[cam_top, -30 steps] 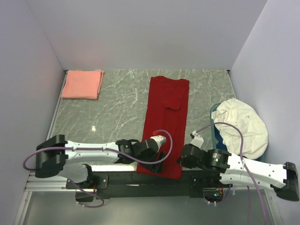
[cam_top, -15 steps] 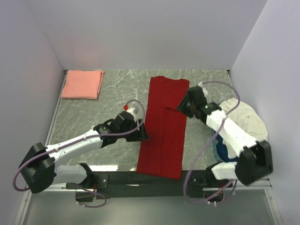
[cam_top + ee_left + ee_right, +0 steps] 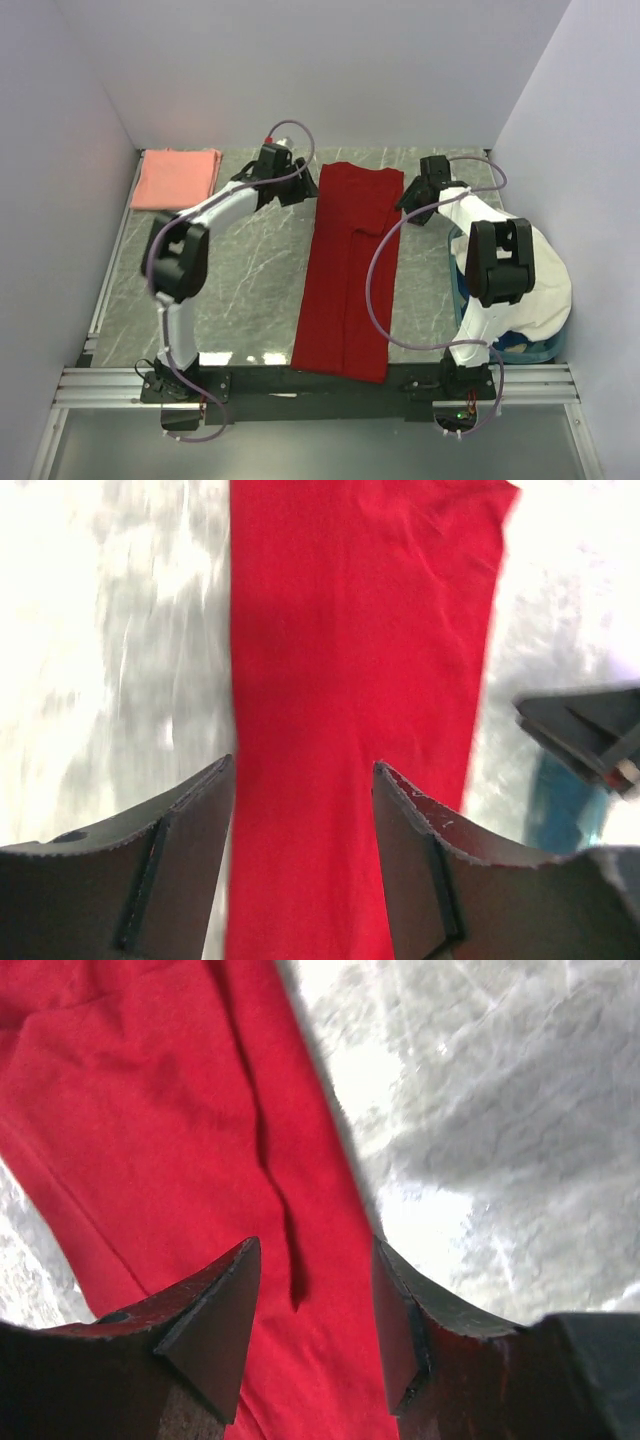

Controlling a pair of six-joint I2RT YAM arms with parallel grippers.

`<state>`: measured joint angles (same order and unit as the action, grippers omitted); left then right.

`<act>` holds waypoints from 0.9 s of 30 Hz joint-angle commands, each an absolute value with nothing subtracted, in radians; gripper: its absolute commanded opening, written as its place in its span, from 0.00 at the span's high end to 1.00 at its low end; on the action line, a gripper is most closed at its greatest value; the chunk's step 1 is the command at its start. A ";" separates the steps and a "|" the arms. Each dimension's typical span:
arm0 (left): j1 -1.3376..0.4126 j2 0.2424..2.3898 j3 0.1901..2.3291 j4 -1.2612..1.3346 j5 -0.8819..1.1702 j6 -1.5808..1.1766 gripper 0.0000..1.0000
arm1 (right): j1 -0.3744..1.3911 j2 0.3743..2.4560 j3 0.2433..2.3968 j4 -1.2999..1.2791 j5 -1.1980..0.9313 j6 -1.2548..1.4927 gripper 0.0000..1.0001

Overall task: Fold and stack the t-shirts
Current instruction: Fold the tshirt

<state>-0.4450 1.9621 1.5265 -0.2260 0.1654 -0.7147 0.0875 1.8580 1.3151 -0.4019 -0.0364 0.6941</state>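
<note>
Grey marble table [image 3: 230,260] fills a white-walled booth. Red shirt [image 3: 350,270] lies mid-table as a long strip folded lengthwise, running from the far end to the near edge, with a sleeve folded on top toward the far right. Pink shirt [image 3: 177,180] sits folded flat in the far left corner, well apart from it. Left gripper [image 3: 293,188] hangs at the strip's far left corner, jaws parted and holding nothing, red cloth beneath them. Right gripper [image 3: 414,197] hangs at the far right corner, jaws likewise spread and released, over the strip's right edge. White cloth [image 3: 520,265] heaps in a blue basket [image 3: 456,285] at the right.
</note>
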 commanded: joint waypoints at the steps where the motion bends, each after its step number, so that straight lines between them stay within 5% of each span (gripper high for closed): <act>1: -0.436 2.112 1.682 -0.233 0.268 -0.589 0.38 | 0.066 1.887 1.377 -0.350 -0.094 0.681 0.44; 18: -0.353 2.592 2.195 -0.290 0.474 -0.514 0.38 | 0.066 2.103 1.534 -0.330 -0.041 0.724 0.49; 27: -0.348 2.671 2.227 -0.218 0.509 -0.569 0.54 | 0.067 2.163 1.635 -0.371 -0.078 0.724 0.50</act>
